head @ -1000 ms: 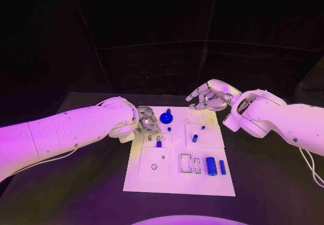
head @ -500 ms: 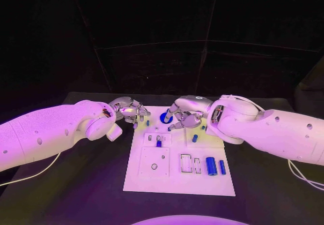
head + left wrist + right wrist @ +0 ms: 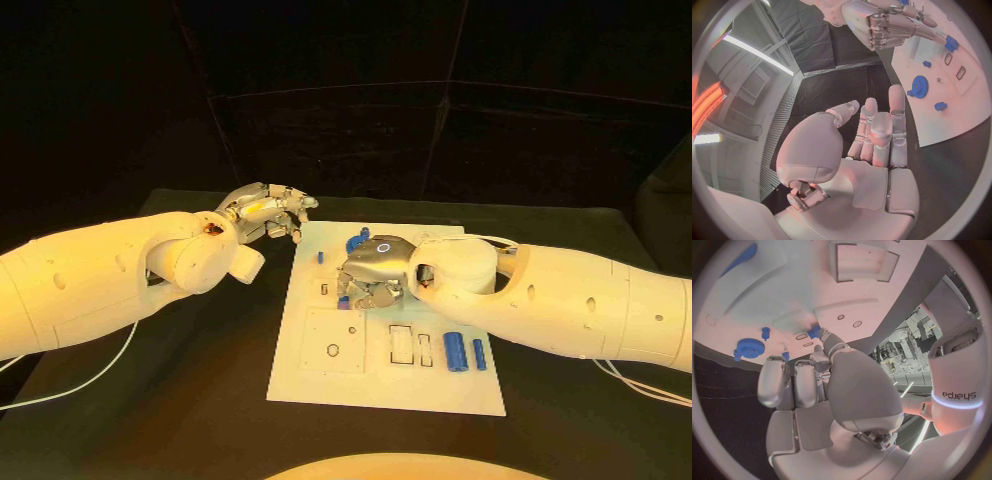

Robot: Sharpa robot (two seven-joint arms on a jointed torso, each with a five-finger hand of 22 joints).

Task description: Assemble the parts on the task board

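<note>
the white task board (image 3: 378, 385) lies flat in the middle of the black table (image 3: 577, 380), with its long side running away from the robot. near the front right of the board two blue cylinders (image 3: 451, 353) lie side by side, and their long sides point the same way as the board. just left of them there are two thin box-shaped slots (image 3: 398, 343) cut in the board. at the far end of the board sits a round blue gear (image 3: 919, 86), and a few small blue pegs (image 3: 940, 106) are near it. the right hand (image 3: 375, 268) hangs low over the middle of the board with its fingers curled down over some small blue pieces. i cannot tell if it holds one. the blue cylinders are nearer the robot than this hand and not touching it. the left hand (image 3: 267, 214) is up in the air by the far left corner of the board, off to the side of the gear. its fingers (image 3: 879, 131) are mostly straight and close together, and it holds nothing.
</note>
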